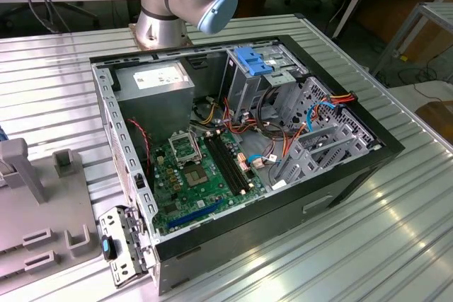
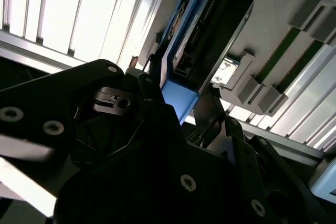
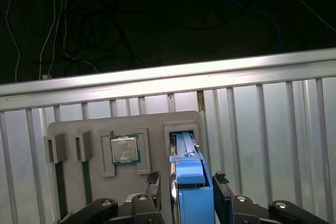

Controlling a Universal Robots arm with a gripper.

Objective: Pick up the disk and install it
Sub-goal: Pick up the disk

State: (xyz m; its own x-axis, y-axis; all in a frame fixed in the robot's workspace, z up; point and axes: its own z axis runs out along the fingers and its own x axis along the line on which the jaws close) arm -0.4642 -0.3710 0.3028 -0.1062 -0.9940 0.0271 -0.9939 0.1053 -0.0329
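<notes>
Over the grey tray [image 3: 79, 128], the gripper [image 3: 186, 178] straddles the blue-edged disk [image 3: 190, 203] standing in a slot beside a chip [image 3: 125, 150].

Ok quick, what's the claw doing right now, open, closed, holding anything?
Claw: straddles the disk, which stands in the grey holder; part open, not clamped.

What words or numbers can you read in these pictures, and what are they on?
No text can be read.
White label on the silver power supply: print too small to read.
Processor chip in the grey holder: markings too blurred to read.
The disk, blue-framed, in the first wrist view: no readable print.
</notes>
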